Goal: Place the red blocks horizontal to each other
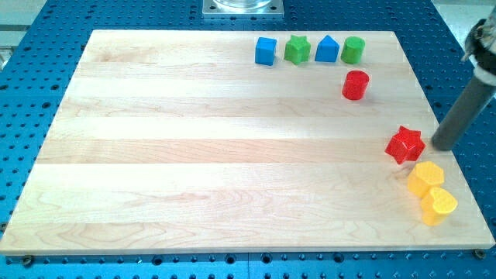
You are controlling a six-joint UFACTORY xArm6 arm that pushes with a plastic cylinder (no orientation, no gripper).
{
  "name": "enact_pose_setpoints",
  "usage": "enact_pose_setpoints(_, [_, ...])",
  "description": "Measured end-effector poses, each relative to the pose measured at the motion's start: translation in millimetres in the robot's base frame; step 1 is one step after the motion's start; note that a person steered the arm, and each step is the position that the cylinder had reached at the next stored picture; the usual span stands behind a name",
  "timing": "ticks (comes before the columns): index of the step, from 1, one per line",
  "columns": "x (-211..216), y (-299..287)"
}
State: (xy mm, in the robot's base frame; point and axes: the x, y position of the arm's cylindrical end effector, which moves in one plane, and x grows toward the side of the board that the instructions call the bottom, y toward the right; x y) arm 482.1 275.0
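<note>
A red cylinder (356, 84) stands near the view's top right, just below the green cylinder. A red star (404, 144) lies lower down, near the board's right edge. The two red blocks are well apart, the star below and to the right of the cylinder. My tip (443, 145) is just to the right of the red star, at about its height, with a small gap between them. The dark rod rises up to the right out of the view.
A row along the top edge holds a blue cube (266, 51), a green star (297, 49), a blue triangular block (327, 49) and a green cylinder (353, 49). A yellow hexagon (425, 178) and a yellow heart (439, 205) lie below the red star. The wooden board (194, 155) lies on a blue perforated table.
</note>
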Motion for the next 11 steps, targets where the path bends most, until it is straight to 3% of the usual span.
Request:
enact_pose_setpoints(2, [21.5,-63.8])
enact_pose_setpoints(3, [2.6,-126.6])
enact_pose_setpoints(4, [45.3,-159.2])
enact_pose_setpoints(5, [24.2,-190.8])
enact_pose_setpoints(6, [-17.5,-184.8])
enact_pose_setpoints(8, [7.0,-164.7])
enact_pose_setpoints(11, [-64.2,-147.5])
